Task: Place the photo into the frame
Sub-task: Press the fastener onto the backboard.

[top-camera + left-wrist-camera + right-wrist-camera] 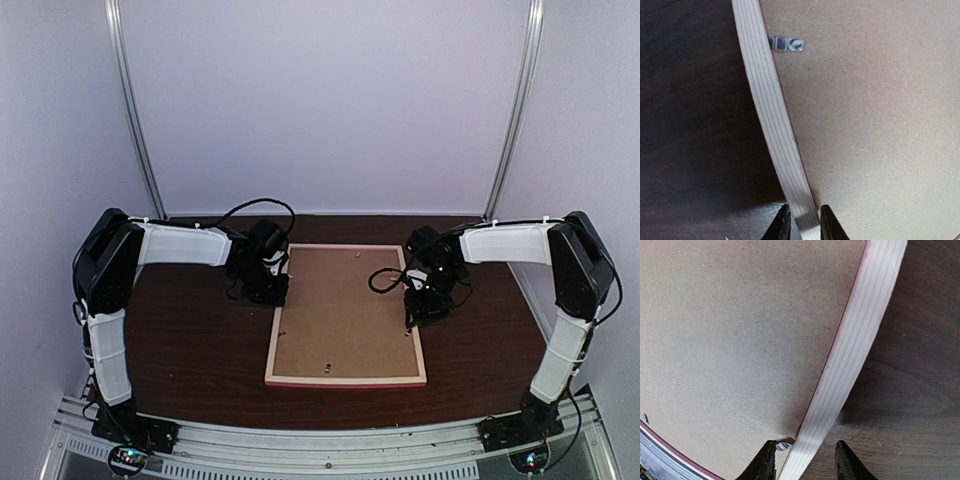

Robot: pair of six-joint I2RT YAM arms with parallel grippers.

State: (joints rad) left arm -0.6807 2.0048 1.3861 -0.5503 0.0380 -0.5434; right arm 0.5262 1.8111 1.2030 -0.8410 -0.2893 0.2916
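Note:
The frame (345,381) lies back side up on the table, and a plain brown backing board (345,310) fills it. The photo is hidden. My left gripper (276,290) is at the frame's left rail. In the left wrist view the pale rail (770,115) runs between the left gripper's (802,223) fingers, which are shut on it. My right gripper (416,310) is at the right rail. In the right wrist view it (805,462) straddles the rail (855,340), open, with a gap on the table side. Its inner finger stands beside a small metal tab (784,445).
The dark wooden table (200,350) surrounds the frame. Another metal tab (787,44) sits on the board (875,125) just inside the left rail. Pale walls close in the back and both sides. A metal rail with the arm bases runs along the near edge.

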